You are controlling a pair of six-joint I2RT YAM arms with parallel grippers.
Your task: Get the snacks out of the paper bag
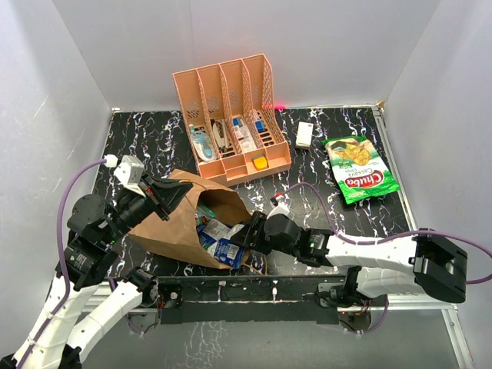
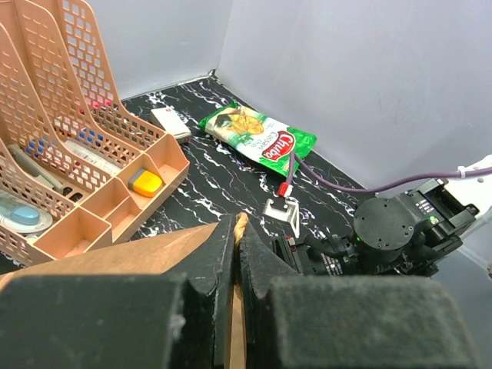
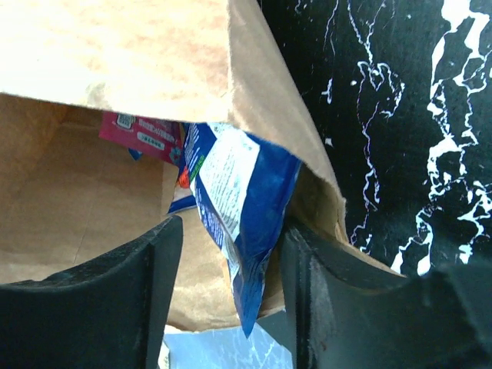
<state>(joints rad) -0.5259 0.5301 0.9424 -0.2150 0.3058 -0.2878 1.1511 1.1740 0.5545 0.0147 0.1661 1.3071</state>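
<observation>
The brown paper bag (image 1: 181, 223) lies on its side with its mouth open to the right. Several snacks (image 1: 219, 242), blue and teal packets, sit in the mouth. My left gripper (image 1: 171, 197) is shut on the bag's handle; in the left wrist view the twisted paper handle (image 2: 240, 231) is pinched between the jaws. My right gripper (image 1: 244, 234) is at the bag's mouth, open. In the right wrist view a blue packet (image 3: 242, 200) with white print hangs between its fingers (image 3: 108, 300), with a pink packet (image 3: 142, 132) deeper in the bag (image 3: 115, 54). A green chip bag (image 1: 360, 169) lies on the table at the right.
An orange-pink file rack (image 1: 231, 115) with small items stands at the back centre. A white remote (image 1: 304, 135) lies to its right. White walls enclose the black marbled table (image 1: 146, 138). The right arm (image 2: 384, 231) shows in the left wrist view.
</observation>
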